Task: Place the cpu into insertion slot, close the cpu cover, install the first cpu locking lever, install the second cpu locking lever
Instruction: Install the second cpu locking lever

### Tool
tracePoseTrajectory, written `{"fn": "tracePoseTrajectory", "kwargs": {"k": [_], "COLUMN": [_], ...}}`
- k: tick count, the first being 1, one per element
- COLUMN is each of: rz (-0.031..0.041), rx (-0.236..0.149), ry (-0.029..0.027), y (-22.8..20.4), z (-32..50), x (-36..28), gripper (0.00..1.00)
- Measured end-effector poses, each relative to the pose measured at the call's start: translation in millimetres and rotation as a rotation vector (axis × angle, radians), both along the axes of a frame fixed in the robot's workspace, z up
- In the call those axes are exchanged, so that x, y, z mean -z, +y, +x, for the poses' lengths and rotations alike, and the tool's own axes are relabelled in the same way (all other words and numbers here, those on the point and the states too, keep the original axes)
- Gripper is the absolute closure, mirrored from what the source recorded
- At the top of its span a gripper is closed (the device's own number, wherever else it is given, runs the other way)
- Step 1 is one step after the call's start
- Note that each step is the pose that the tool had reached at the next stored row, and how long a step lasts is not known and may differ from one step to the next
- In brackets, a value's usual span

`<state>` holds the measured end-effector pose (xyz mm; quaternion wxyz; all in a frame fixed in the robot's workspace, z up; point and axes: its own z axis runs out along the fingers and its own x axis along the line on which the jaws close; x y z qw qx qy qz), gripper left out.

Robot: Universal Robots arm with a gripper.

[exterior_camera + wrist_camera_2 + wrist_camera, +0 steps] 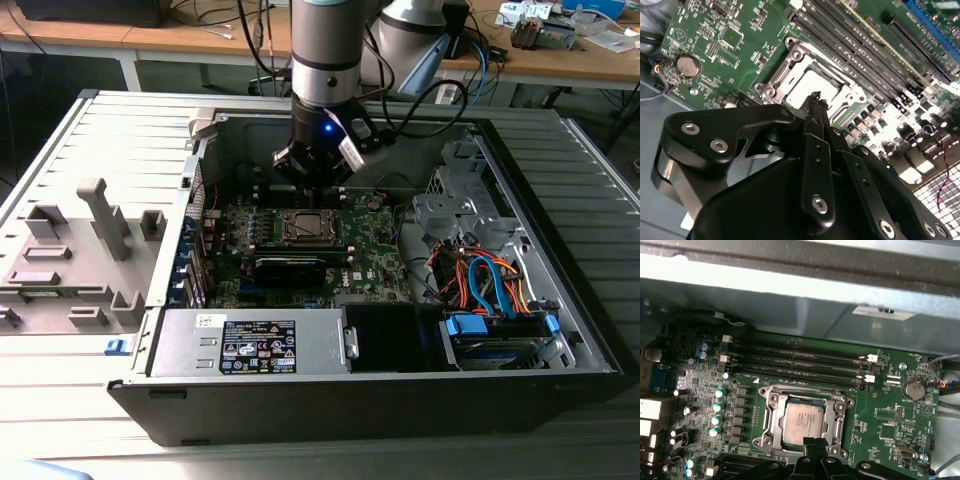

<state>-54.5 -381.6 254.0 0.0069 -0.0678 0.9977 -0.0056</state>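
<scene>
The cpu (801, 422) lies flat in the insertion slot (771, 399) on the green motherboard, its silver-grey top showing. The cpu cover (837, 426), a silver frame with a cut-out centre, lies down around the chip. Whether the locking levers are latched I cannot tell. My gripper (815, 442) hovers just above the socket's edge, shut, with nothing between its fingertips. In the second wrist view the gripper (815, 97) points at the cpu (812, 82). In the exterior view the gripper (315, 180) hangs inside the open computer case, over the socket (303, 227).
Long black memory slots (800, 357) run beside the socket. A coin battery (914, 389) sits on the board. A memory module, a power supply (255, 340) and bundled cables (490, 280) fill the case. A grey fixture (90, 230) stands on the exterior view's left.
</scene>
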Motion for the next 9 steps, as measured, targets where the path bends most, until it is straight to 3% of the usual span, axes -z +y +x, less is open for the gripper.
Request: {"fn": "tracePoseTrajectory", "kwargs": {"k": [9], "rz": [-0.0016], "rx": [0.010], "ry": [0.0000], "y": [-8.7], "z": [1.6], "x": [2.9], "gripper": [0.89]}}
